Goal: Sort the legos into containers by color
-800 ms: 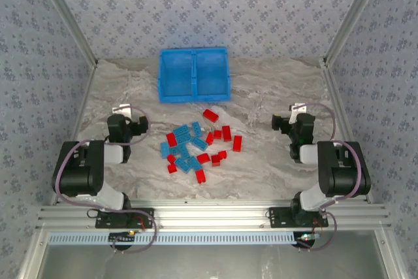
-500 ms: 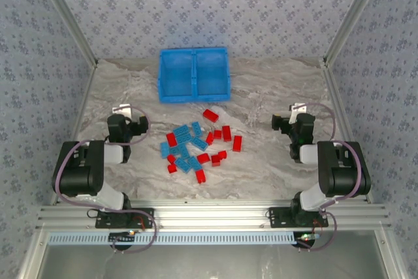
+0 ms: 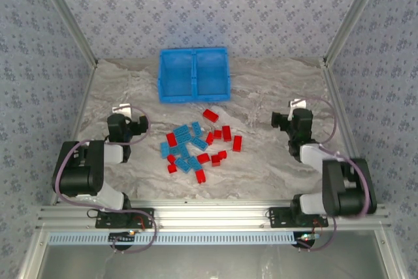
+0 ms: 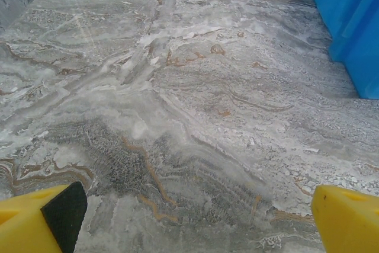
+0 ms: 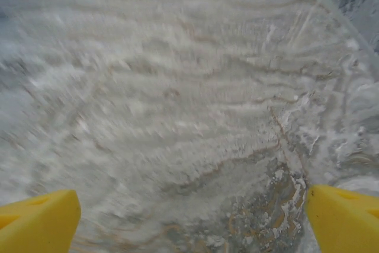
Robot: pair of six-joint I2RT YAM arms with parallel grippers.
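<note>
2 arms sit at the near edge of the marbled worktop, 1 on each side of a loose heap of bricks. The heap, red and light blue pieces mixed, lies on the worktop at centre, in front of the blue bin and apart from it. 1 red brick lies closest to the bin. The bin stands towards the far edge, its 2 compartments side by side, split by a central wall.

The left tool is left of the heap and well apart from it. It is wide and holds nothing: its yellow fingers stand at opposite edges of the wrist view, with bare worktop between. The bin's corner shows at upper right there.

The right tool is right of the heap, well apart, likewise wide and holding nothing. Its wrist view is blurred.
</note>
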